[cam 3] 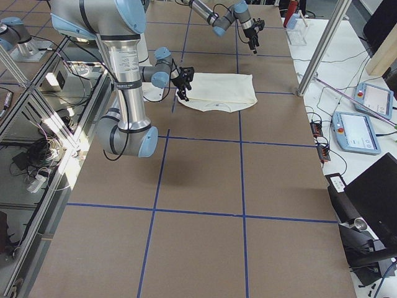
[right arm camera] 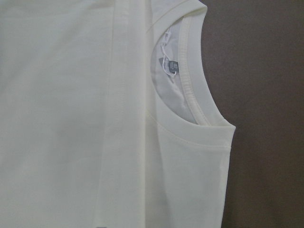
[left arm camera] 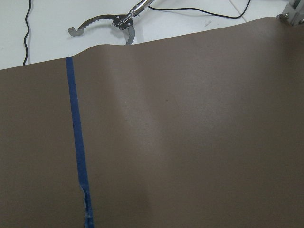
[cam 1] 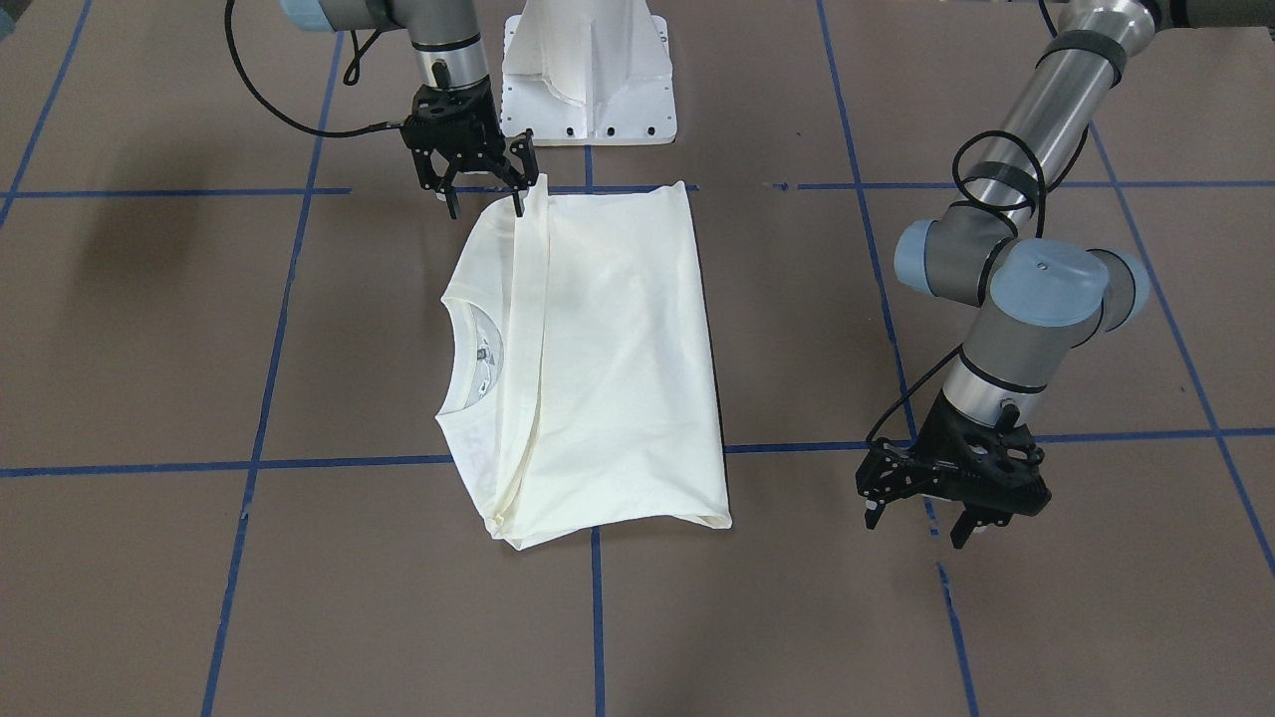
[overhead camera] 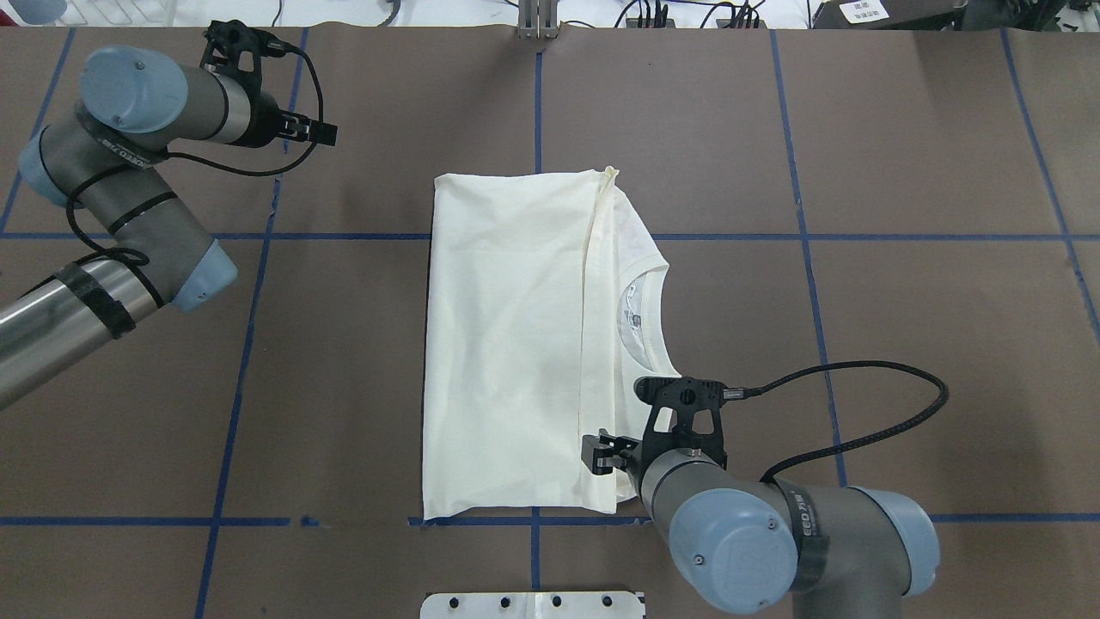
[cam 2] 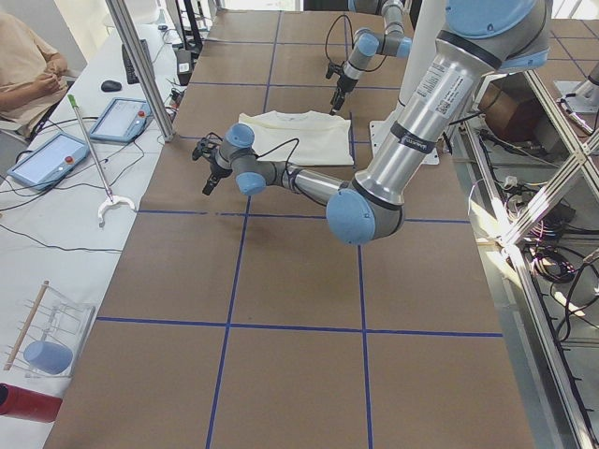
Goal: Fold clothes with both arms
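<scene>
The cream-white T-shirt (cam 1: 608, 368) lies folded into a flat rectangle in the middle of the table (cam 1: 149, 329). A long fold runs along it, and the collar (overhead camera: 640, 314) shows on the robot's right side. The print is hidden. The right wrist view shows the collar and its label (right arm camera: 173, 66) from close above. My right gripper (cam 1: 485, 206) is open at the shirt's corner nearest the base, one finger at the fold's edge. It also shows in the overhead view (overhead camera: 601, 453). My left gripper (cam 1: 916, 528) is open and empty, well off the shirt's far side over bare table. It also shows in the overhead view (overhead camera: 318, 131).
The white pedestal base (cam 1: 588, 70) stands just behind the shirt. Blue tape lines (left arm camera: 76, 142) cross the brown table. A metal grabber tool (left arm camera: 114, 21) lies beyond the table's far edge. Tablets are at a side bench.
</scene>
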